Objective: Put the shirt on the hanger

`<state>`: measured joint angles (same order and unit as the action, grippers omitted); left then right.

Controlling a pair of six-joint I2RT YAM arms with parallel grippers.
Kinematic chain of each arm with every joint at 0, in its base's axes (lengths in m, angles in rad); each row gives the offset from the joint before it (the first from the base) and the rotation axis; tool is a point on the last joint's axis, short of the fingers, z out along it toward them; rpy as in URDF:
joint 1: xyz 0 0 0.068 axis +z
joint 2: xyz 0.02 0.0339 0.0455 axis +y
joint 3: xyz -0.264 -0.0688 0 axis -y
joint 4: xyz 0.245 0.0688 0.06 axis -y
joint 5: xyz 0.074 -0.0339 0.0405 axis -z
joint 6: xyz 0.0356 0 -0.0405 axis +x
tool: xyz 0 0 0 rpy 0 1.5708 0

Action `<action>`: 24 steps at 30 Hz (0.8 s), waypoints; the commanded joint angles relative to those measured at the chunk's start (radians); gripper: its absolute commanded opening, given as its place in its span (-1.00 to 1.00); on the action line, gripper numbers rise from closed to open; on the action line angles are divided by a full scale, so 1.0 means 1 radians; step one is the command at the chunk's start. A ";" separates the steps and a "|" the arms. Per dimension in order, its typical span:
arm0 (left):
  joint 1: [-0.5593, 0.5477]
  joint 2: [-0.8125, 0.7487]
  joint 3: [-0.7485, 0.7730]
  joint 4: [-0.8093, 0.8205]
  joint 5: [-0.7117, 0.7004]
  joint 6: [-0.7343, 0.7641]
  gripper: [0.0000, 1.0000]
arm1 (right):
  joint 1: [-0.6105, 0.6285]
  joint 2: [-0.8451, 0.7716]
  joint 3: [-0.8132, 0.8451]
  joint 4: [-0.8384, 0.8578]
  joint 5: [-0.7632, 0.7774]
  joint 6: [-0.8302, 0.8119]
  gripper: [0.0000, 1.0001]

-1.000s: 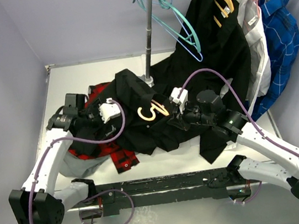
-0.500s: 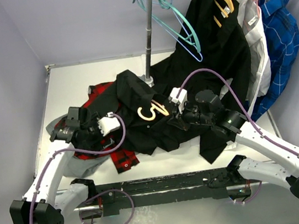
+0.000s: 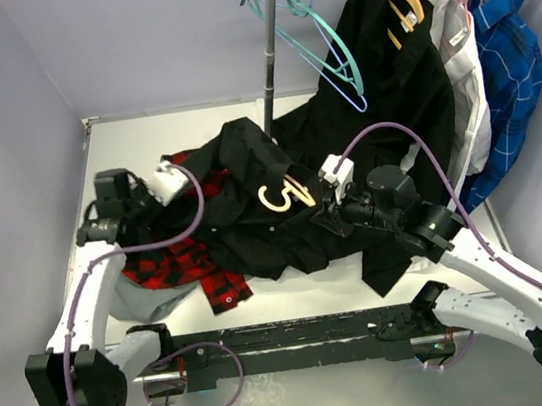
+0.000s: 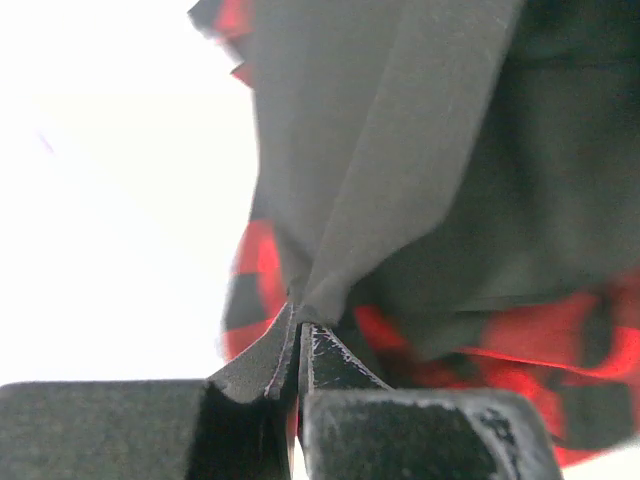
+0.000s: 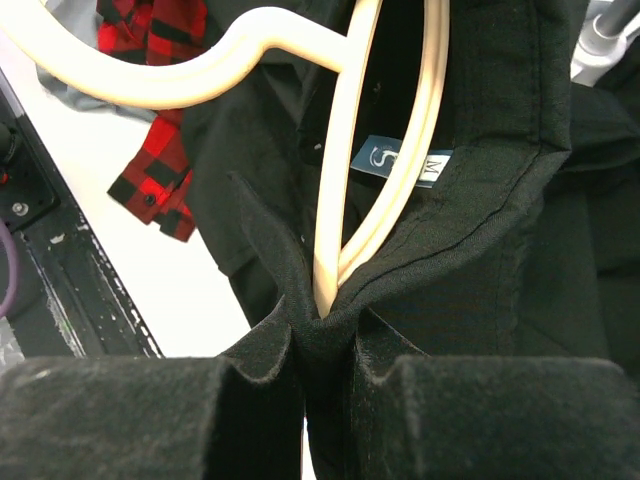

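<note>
Left wrist view puts your left jaws fully closed on a thin fold of the black long-sleeved button-up shirt (image 4: 400,150), the cloth fanning up and away from the tips. That pinch is narrow — pull hard and I judge the fold could slide out. Just behind the fold lies the red-and-black plaid shirt (image 4: 560,340). You cannot tell whether any of it is caught in the pinch; if it is, it would drag along.

Your right jaws are nearly closed on the shirt's collar edge. The light tan wooden hanger (image 5: 340,150) runs down to that same pinch, its curved hook arching up and to the left of the tips. If the two arms draw apart unevenly, the hanger may twist or slip out of the neck opening instead of seating in the shoulders.

The shirt is matte black cloth with a stitched collar seam and a small pale neck label (image 5: 405,160) just above the right jaws. It lies rumpled on the white surface (image 3: 141,140) between both jaws — not yet draped over the hanger.
</note>
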<state>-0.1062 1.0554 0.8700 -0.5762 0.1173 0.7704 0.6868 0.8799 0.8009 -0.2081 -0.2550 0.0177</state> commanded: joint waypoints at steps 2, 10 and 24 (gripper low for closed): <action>0.263 0.132 0.117 0.156 0.031 0.079 -1.00 | -0.004 -0.049 0.098 -0.086 0.100 0.088 -1.00; 0.459 0.265 0.191 0.223 0.096 0.131 -1.00 | -0.004 -0.051 0.144 -0.185 0.158 0.100 -1.00; 0.667 0.548 0.319 0.354 0.074 0.066 -1.00 | -0.003 -0.135 0.196 -0.284 0.251 0.096 -1.00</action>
<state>0.4793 1.5257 1.1400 -0.3141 0.2367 0.8501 0.6956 0.7776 0.9165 -0.4286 -0.1719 0.0986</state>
